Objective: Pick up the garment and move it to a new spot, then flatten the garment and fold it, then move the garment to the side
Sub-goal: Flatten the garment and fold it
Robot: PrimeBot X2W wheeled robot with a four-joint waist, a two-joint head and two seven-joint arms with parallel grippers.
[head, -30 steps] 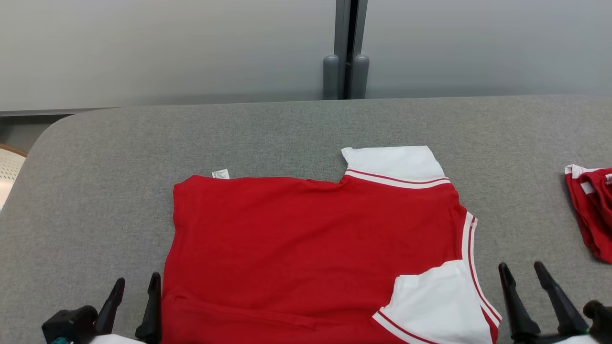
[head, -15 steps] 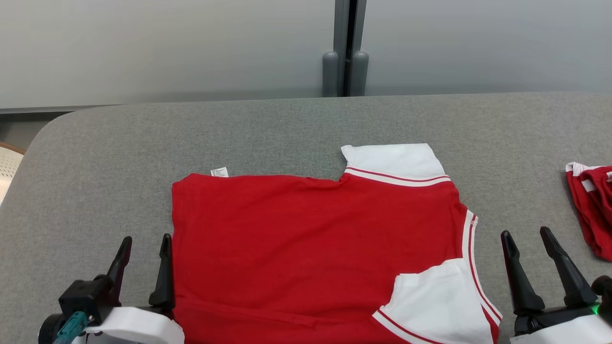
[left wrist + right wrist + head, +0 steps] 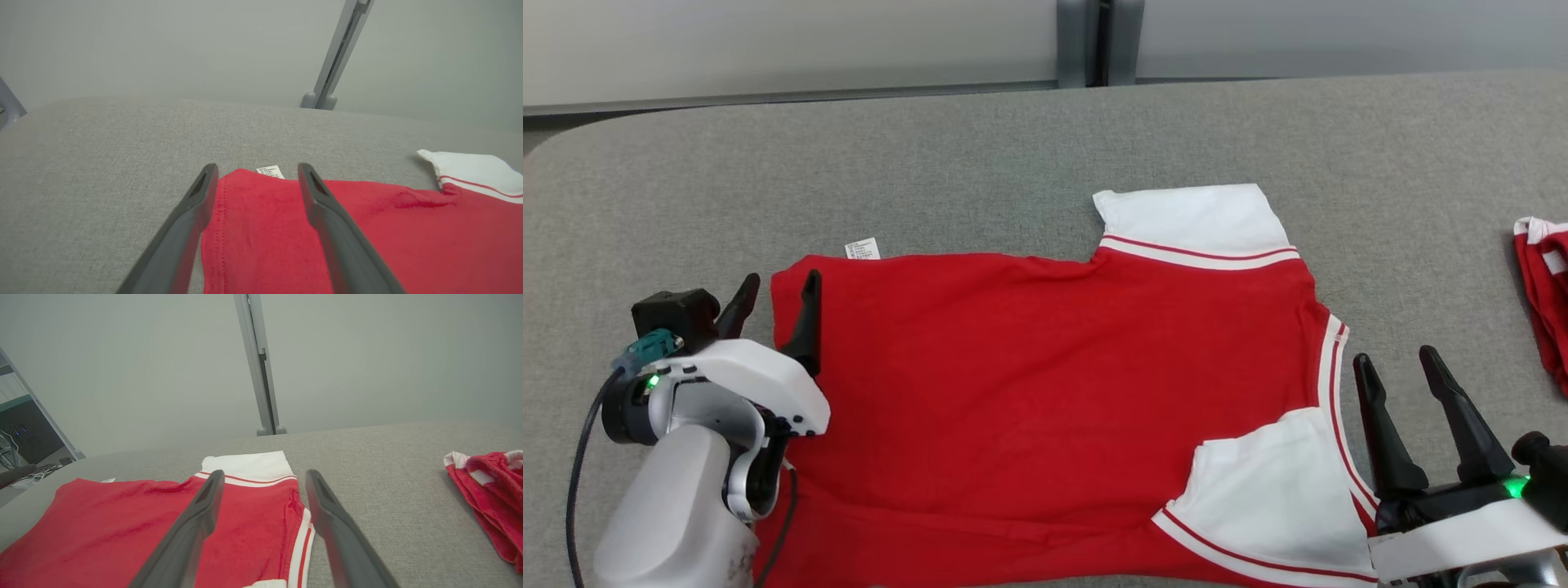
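Note:
The garment [image 3: 1045, 392] is a red shirt with white sleeves and striped trim, lying flat on the grey table [image 3: 931, 163]. A small white label [image 3: 862, 248] sticks out at its far left corner. My left gripper [image 3: 778, 282] is open and straddles the garment's left edge near that corner. One finger is over the table and the other over the red cloth [image 3: 367, 228]. My right gripper [image 3: 1395, 358] is open beside the striped right edge, holding nothing. In the right wrist view the garment [image 3: 102, 522] lies to the left of and under the right gripper [image 3: 265, 473].
A second red and white garment [image 3: 1543, 302] lies bunched at the table's right edge, also seen as a red heap [image 3: 486, 490] in the right wrist view. A grey post [image 3: 1094, 41] stands behind the table against a pale wall.
The head camera has tilted down, shifting the whole picture. My left gripper has moved forward along the garment's left edge to its far corner. The right gripper has advanced a little.

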